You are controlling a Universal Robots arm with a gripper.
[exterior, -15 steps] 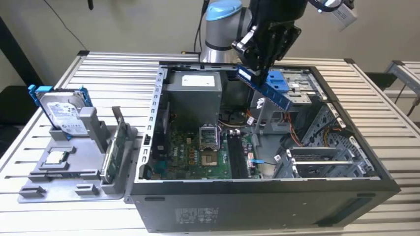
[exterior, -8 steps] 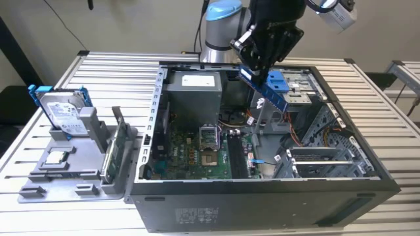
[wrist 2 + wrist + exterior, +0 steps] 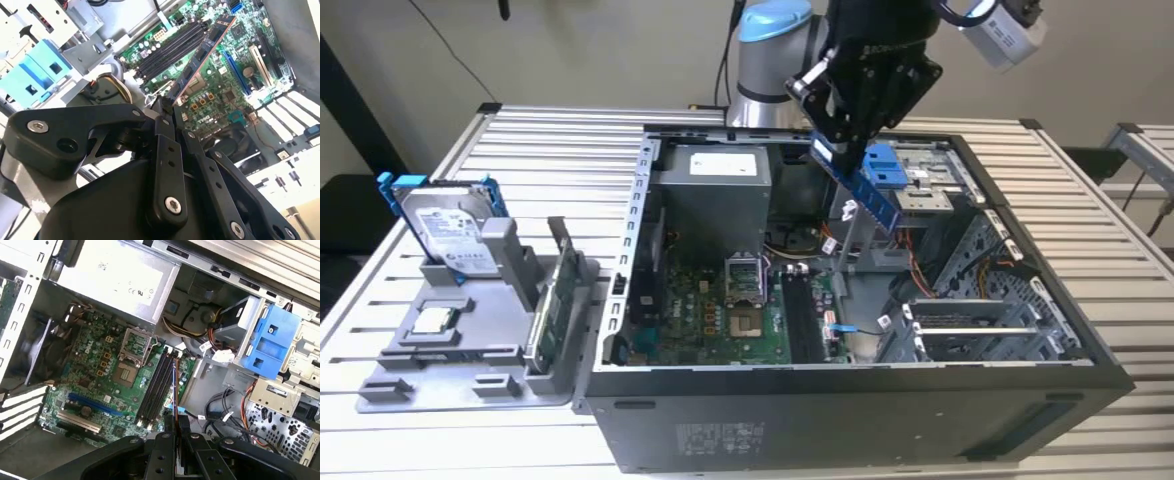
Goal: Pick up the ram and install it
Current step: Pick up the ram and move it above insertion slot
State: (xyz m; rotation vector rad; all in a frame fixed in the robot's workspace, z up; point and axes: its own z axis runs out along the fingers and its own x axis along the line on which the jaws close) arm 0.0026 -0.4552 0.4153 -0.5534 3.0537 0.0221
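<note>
**Ram gripped, poised over the open case**

The end effector is closed on one end of the ram. Its fingers pinch the stick so that most of its length juts out past them.

In the exterior view the ram hangs above the open case, clear of the board. Its long axis slants from about 10 o'clock down to 4 o'clock. The slots lie below, at roughly 6 to 7 o'clock from the end effector and well apart from the stick's free end. They run nearly 12 to 6.

In the first wrist view the ram shows edge-on, close to parallel with the slots and just beside them. I judge the heading nearly matched, with tilt and height left to close.

A blue bracket sits just behind the ram at 3 o'clock. Cables crowd the space between the stick and the slots, and the power supply stands at 9 o'clock.

Far off at the exterior view's left, on the surface, stand a hard drive and a green card.
</note>
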